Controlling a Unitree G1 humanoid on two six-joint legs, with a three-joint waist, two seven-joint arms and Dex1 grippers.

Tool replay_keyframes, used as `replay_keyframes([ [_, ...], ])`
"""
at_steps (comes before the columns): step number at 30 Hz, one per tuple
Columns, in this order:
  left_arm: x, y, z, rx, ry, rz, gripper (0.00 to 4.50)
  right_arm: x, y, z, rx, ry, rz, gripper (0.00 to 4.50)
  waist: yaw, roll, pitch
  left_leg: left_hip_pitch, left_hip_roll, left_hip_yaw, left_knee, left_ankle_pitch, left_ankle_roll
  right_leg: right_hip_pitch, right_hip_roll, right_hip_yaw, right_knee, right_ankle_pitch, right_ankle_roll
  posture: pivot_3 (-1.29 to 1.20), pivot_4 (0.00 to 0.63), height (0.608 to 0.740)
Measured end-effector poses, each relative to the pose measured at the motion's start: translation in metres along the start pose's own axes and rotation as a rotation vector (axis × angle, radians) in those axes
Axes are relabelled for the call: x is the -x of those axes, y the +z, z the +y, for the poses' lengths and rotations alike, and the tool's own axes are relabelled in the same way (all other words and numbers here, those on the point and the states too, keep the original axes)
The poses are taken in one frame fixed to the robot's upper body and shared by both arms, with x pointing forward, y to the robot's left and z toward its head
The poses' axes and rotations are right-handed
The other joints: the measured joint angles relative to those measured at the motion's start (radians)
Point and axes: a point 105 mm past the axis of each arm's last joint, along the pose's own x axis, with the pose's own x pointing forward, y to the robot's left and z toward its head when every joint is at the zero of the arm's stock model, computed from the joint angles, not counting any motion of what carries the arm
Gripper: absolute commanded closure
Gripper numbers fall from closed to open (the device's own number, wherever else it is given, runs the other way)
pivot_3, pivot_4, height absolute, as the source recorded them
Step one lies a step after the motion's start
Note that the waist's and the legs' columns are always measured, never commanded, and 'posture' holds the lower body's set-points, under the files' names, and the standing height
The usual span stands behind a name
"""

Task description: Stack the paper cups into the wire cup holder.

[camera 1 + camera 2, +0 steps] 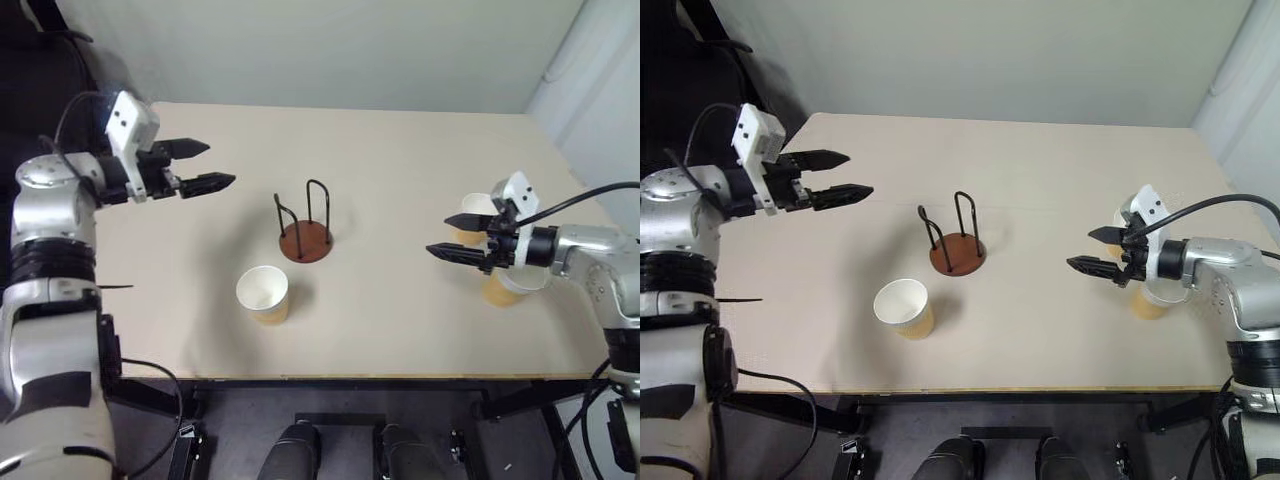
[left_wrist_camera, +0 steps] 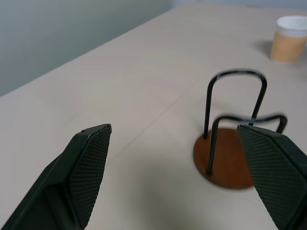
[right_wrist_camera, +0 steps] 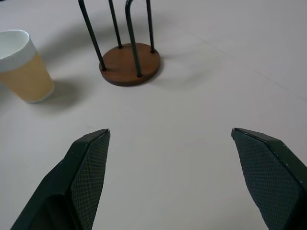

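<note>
Paper cups wait on the pale worktop [image 1: 400, 180], none yet in the wire cup holder [image 1: 304, 225], which stands empty near the middle. Going left to right: the left gripper [image 1: 203, 166] hovers above the worktop at about ten o'clock from the holder, its jaws spread wide and holding nothing. One cup [image 1: 264, 294] stands upright, mouth up, at about seven o'clock from the holder and close to it. Farther right, the right gripper [image 1: 455, 238] hangs with its jaws apart and empty, pointing toward the holder, well apart from it at about three o'clock. Two more cups, a farther one [image 1: 474, 219] and a nearer one [image 1: 503, 289], stand just behind that gripper, partly hidden by the arm.

The step in hand looks like choosing and reaching for a first cup. To do it well, I judge the gripper should close gently across the cup's wall below the rim so the thin paper is not crushed, then lower the cup upright between the two wire loops without knocking them.
</note>
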Motion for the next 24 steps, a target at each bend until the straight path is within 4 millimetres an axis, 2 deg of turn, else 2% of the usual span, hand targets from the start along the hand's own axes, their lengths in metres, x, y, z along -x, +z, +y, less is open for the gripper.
replay_keyframes([
  [8,-0.024,-0.005,-0.010,0.012,-0.067,-0.008,0.02,0.013,-0.003,-0.002,-0.006,-0.056,-0.004,0.37,-0.009,0.000,0.000,0.000,0.001,0.000,-0.001,0.000,0.000,0.000,0.001,0.000,0.000,0.003,0.005,0.00,0.150,0.740],
  [10,-0.027,-0.006,-0.010,0.017,-0.068,-0.004,0.02,0.017,-0.006,-0.002,-0.012,-0.067,0.008,0.37,-0.009,0.000,0.000,0.000,0.001,0.000,-0.001,0.000,0.000,0.000,0.001,0.000,-0.001,0.004,0.008,0.00,0.150,0.740],
  [16,-0.033,-0.001,-0.011,-0.026,-0.108,0.029,0.02,0.029,-0.003,-0.002,-0.003,-0.091,0.025,0.37,-0.008,0.000,0.000,0.000,0.001,0.000,-0.001,0.000,0.000,0.001,0.001,0.001,-0.003,0.002,0.004,0.00,0.150,0.740],
  [24,-0.037,-0.022,-0.028,-0.061,-0.251,0.163,0.02,0.037,0.002,0.000,-0.021,-0.125,0.019,0.37,-0.003,0.000,0.000,-0.001,0.001,0.001,-0.001,0.000,0.001,0.000,0.001,0.001,-0.003,0.004,0.008,0.00,0.150,0.740],
])
